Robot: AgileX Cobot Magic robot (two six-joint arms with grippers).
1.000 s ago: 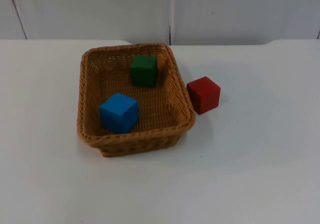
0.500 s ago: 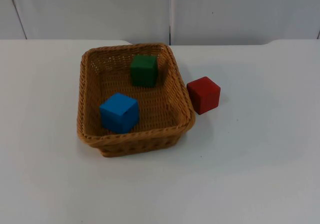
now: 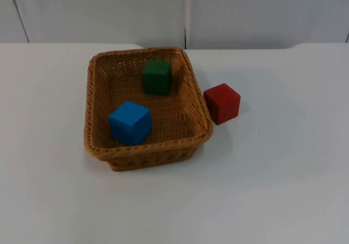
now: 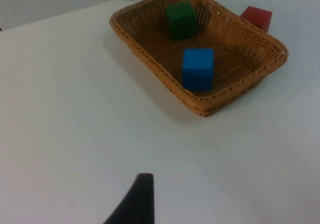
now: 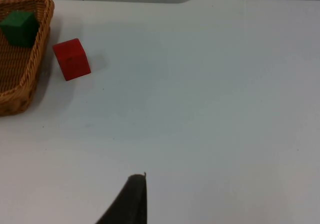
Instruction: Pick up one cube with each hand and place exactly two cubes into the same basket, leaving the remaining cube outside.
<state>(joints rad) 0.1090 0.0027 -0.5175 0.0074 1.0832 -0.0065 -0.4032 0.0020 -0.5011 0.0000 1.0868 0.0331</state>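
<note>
A woven brown basket [image 3: 147, 152] stands on the white table, left of centre. Inside it lie a blue cube [image 3: 130, 122] near the front and a green cube [image 3: 157, 76] at the back wall. A red cube [image 3: 222, 103] rests on the table just outside the basket's right side. My left gripper [image 4: 137, 204] waits well back from the basket [image 4: 150, 66], above bare table, and sees the blue cube [image 4: 198, 68] and green cube [image 4: 181, 19]. My right gripper [image 5: 131, 201] waits far from the red cube [image 5: 72, 59], holding nothing that I can see.
The grey partition wall [image 3: 185, 12] closes the table at the back. White table top [image 3: 283, 162] spreads to the right of the red cube and in front of the basket.
</note>
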